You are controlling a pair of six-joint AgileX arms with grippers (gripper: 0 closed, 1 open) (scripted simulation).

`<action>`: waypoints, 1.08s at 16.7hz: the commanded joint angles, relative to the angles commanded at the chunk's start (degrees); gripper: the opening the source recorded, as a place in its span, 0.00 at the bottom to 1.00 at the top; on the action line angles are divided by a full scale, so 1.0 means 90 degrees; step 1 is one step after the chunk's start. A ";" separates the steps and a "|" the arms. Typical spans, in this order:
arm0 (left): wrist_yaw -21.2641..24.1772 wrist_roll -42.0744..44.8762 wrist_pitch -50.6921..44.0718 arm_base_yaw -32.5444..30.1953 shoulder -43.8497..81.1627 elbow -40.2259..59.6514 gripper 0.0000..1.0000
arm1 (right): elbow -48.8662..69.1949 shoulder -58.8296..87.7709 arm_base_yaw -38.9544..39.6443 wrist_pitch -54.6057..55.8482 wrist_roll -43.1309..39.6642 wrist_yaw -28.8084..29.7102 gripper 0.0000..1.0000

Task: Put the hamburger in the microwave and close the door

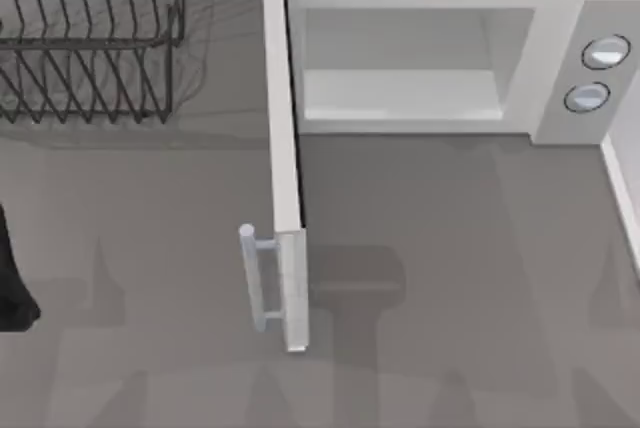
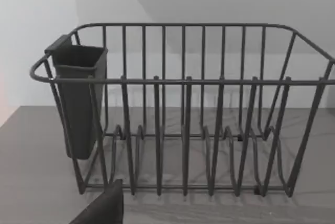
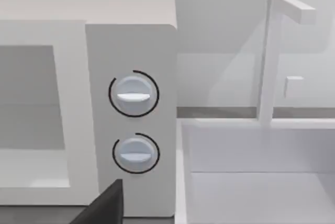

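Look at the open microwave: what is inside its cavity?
The microwave cavity shows bare light grey floor and walls, with no hamburger in it. Its door is swung wide open. The cavity's ceiling is hidden by the top.

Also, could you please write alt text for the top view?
A white microwave stands at the table's far side, its door swung fully open toward the camera, its cavity empty. A black wire rack stands at far left.

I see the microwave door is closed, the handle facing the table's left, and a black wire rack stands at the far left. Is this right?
Not quite. The door is open, swung out toward the near edge from the microwave, leaving the light grey cavity exposed; the top view shows this. The rest holds: its handle faces the table's left, and the black wire rack stands at the far left.
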 joint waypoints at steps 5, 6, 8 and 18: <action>0.0000 0.0000 0.0000 0.0000 0.0000 0.0000 1.00 | 0.0314 0.0424 0.0018 -0.0384 -0.0415 0.0006 1.00; 0.0000 0.0000 0.0000 0.0000 0.0000 0.0000 1.00 | 0.0501 0.0696 0.0032 -0.0614 -0.0671 0.0007 1.00; 0.0000 0.0000 0.0000 0.0000 0.0000 0.0000 1.00 | 0.0967 0.1452 0.0071 -0.1206 -0.1322 0.0004 1.00; 0.0000 0.0000 0.0000 0.0000 0.0000 0.0000 1.00 | 0.3751 0.6781 0.0288 -0.4935 -0.5276 -0.0028 1.00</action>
